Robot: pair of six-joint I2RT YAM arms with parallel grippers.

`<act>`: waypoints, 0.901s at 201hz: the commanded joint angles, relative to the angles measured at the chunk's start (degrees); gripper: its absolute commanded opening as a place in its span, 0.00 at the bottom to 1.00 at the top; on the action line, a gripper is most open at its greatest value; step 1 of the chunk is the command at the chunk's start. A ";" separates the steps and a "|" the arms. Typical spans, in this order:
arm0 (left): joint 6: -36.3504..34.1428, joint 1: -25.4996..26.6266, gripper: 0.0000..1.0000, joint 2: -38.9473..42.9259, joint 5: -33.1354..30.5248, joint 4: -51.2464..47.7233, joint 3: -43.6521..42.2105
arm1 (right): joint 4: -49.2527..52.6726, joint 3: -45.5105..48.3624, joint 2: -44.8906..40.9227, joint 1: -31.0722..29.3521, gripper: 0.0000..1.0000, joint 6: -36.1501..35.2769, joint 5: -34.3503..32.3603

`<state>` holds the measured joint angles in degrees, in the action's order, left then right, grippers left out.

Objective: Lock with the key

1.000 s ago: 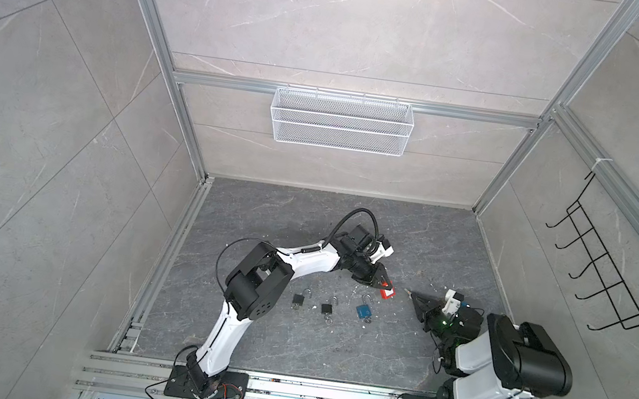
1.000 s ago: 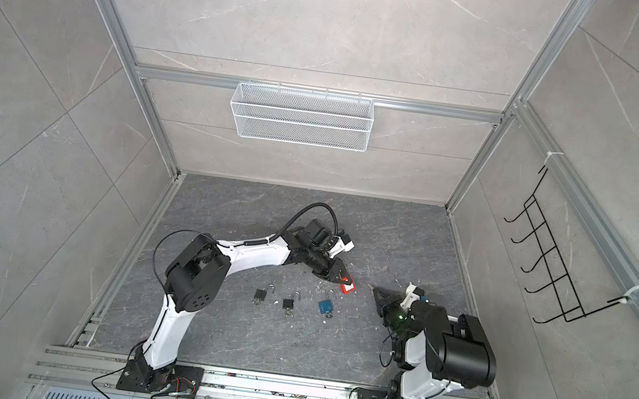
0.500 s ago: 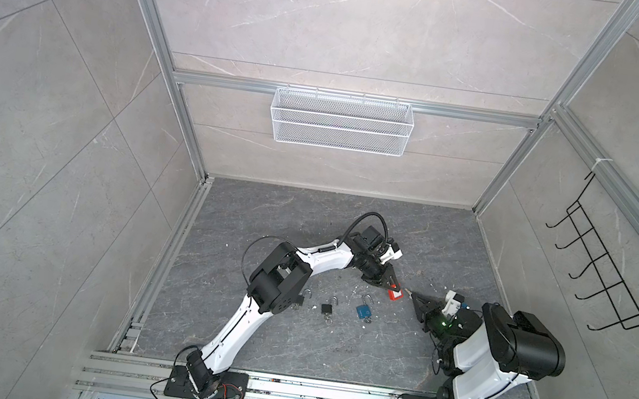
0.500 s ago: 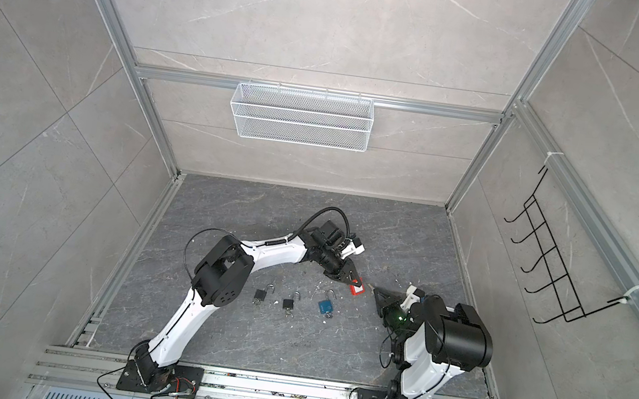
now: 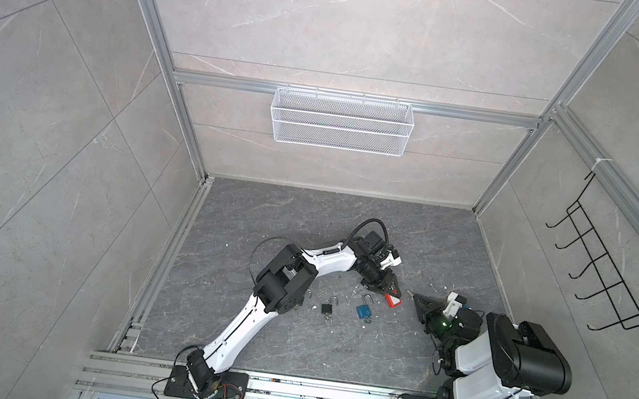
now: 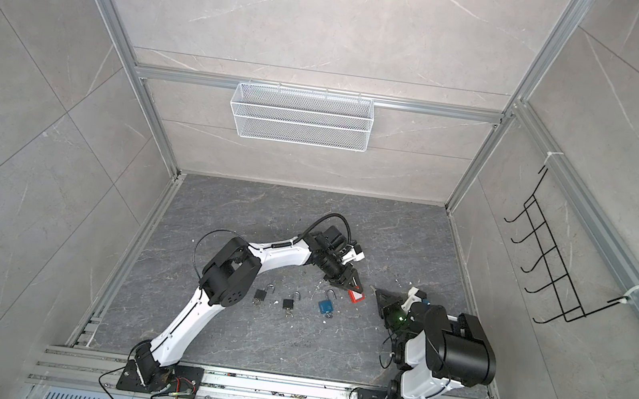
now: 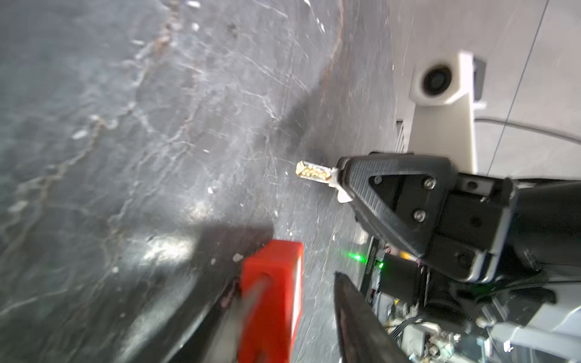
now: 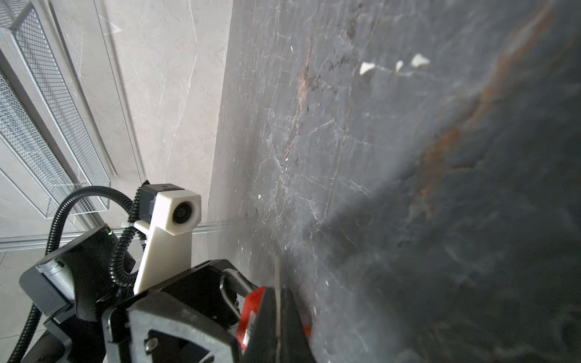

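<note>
**left pincer parted around the red padlock, right pincer clamped on the key**

your left pincer [image 5: 384, 286] reaches to the middle of the dark surface [image 5: 306, 224], tips pointing down at the red padlock [image 5: 393, 301]. in the left wrist view the jaws stand partly apart. the red padlock [image 7: 270, 298] sits between them, close against one finger, while the other finger [image 7: 355, 314] stands clear of it with bare surface showing in the gap. nothing there shows a firm grip on the lock. in both top views the padlock lies on the surface just under the pincer tips.

your right pincer [image 5: 418, 299] is closed tight on the key [image 7: 314, 173]. the brass-coloured blade sticks out past the fingertips and points toward the red padlock, near it but apart.

beside the red padlock lies a blue padlock [image 5: 363, 310] with its shackle swung open, and past that a black padlock [image 5: 327, 308], both flat on the surface and clear of either arm.
</note>
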<state>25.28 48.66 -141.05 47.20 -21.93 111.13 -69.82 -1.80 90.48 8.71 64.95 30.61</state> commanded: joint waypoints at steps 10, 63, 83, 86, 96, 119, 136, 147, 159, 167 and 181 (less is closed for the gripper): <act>-1.74 0.29 0.68 -0.79 -0.44 -2.63 4.26 | 9.97 -0.94 -6.08 0.22 0.00 -2.95 -1.19; -3.75 0.16 0.85 0.38 -4.93 -4.99 5.56 | 22.23 -3.39 -13.24 0.23 0.00 -5.95 -1.70; -4.41 -0.03 0.90 0.69 -6.46 -6.26 7.24 | 23.85 -4.03 -14.13 0.08 0.00 -6.06 -1.87; -4.62 -0.06 0.90 0.73 -6.68 -6.46 7.58 | 24.02 -4.14 -14.22 0.16 0.00 -6.06 -1.87; -5.00 -0.15 0.94 0.70 -7.38 -7.34 8.74 | 24.82 -4.47 -14.29 0.02 0.00 -6.14 -1.92; -5.52 -0.58 0.99 1.03 -8.52 -8.11 10.36 | 26.85 -5.44 -14.37 -0.66 0.00 -6.80 -2.18; -6.02 -0.93 0.99 1.64 -9.60 -8.64 10.78 | 27.77 -5.77 -14.45 -1.40 0.00 -7.15 -2.74; -6.43 -1.19 0.99 2.31 -10.69 -8.95 10.64 | 28.24 -5.87 -14.45 -1.89 0.00 -7.38 -3.35; -6.81 -1.54 0.99 3.31 -11.40 -9.09 10.17 | 28.93 -6.13 -14.39 -2.62 0.00 -7.63 -4.01; -6.98 -1.82 0.99 4.14 -12.01 -8.98 9.51 | 29.17 -6.41 -14.22 -3.22 0.00 -7.81 -4.53; -7.18 -2.22 0.99 5.81 -12.70 -8.67 8.12 | 29.48 -6.88 -13.86 -4.20 0.00 -7.91 -5.43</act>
<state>20.23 47.51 -140.94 36.56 -29.10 120.20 -42.46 -6.76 76.75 6.00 58.74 27.53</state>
